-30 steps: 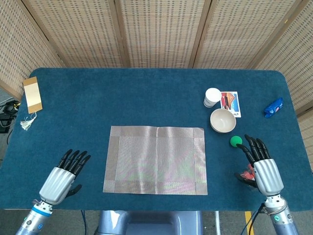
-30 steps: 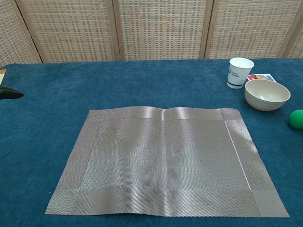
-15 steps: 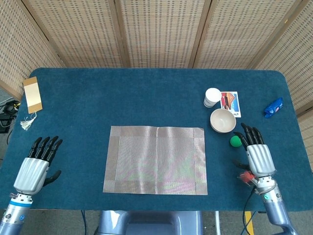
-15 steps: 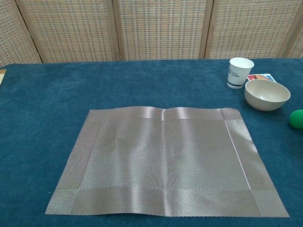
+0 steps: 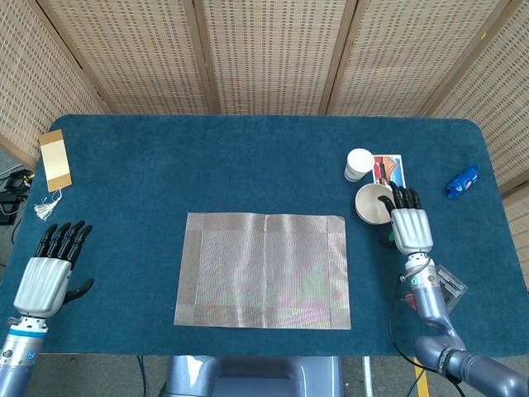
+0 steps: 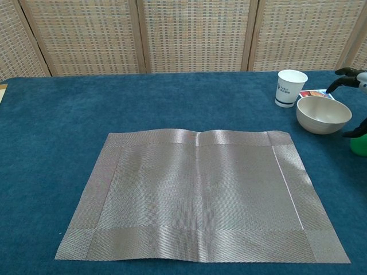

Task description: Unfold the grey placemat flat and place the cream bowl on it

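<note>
The grey placemat [image 5: 263,270] lies spread flat in the middle of the blue table [image 5: 207,165]; in the chest view the placemat [image 6: 200,192] shows a slight crease down its centre. The cream bowl [image 5: 372,203] stands upright to the mat's right, off the mat, also visible as the bowl [image 6: 323,114] in the chest view. My right hand [image 5: 409,223] is open, fingers extended over the bowl's right rim; only its fingertips [image 6: 347,73] show in the chest view. My left hand [image 5: 51,271] is open near the table's front left edge, holding nothing.
A white paper cup [image 5: 358,164] and a picture card [image 5: 389,172] sit just behind the bowl. A green ball [image 6: 359,144] lies right of the bowl, partly under my right hand. A blue object [image 5: 462,181] is at far right; a tan tag [image 5: 55,159] at far left.
My right hand has moved forward and left, from beside the green ball to the bowl's right rim. My left hand moved slightly forward and left to the table's edge.
</note>
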### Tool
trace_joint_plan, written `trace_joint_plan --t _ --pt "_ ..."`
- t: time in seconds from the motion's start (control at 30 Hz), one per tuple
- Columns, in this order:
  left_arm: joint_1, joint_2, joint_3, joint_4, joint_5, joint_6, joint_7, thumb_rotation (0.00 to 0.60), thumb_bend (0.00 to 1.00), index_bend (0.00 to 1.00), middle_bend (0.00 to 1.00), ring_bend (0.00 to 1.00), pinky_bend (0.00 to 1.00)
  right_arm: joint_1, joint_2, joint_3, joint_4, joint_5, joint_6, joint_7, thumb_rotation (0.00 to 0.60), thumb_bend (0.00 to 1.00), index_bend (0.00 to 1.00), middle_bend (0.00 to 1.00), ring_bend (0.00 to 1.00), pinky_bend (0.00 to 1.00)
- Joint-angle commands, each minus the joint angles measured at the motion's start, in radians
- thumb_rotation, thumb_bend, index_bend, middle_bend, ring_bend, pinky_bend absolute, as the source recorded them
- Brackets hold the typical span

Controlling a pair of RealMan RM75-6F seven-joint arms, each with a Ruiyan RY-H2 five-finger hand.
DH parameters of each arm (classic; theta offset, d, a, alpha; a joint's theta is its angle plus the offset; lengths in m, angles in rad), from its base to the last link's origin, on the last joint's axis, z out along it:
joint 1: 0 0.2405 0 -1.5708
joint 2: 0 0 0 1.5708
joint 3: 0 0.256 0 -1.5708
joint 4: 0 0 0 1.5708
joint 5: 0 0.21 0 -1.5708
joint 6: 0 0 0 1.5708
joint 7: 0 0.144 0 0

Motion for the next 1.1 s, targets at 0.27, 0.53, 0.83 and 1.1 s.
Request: trace_joint_plan --t 0.27,0.53,0.83,1.1 --pt "-0.001 -0.006 -0.018 0.017 -0.019 -0.036 -0.022 0.600 0.20 0.00 0.00 0.00 0.00 0.050 -0.104 0.002 0.171 0.026 -0.040 0.045 0.600 0.22 0.42 0.01 0.00 0.00" --pt "-0.001 -0.010 -0.028 0.025 -0.026 -0.054 -0.033 0.600 0.20 0.00 0.00 0.00 0.00 0.077 -0.155 -0.001 0.276 0.019 -0.062 0.102 0.600 0.35 0.45 0.04 0.00 0.00" --pt "0.003 -0.007 -0.040 0.028 -0.024 -0.056 -0.056 0.600 0.20 0.00 0.00 0.00 0.00 0.098 -0.209 -0.003 0.365 0.030 -0.088 0.110 0.600 0.51 0.46 0.04 0.00 0.00" --pt "0.006 -0.006 -0.043 0.029 -0.020 -0.061 -0.063 0.600 0.20 0.00 0.00 0.00 0.00 0.099 -0.222 -0.010 0.388 0.023 -0.082 0.121 0.600 0.51 0.52 0.07 0.00 0.00"
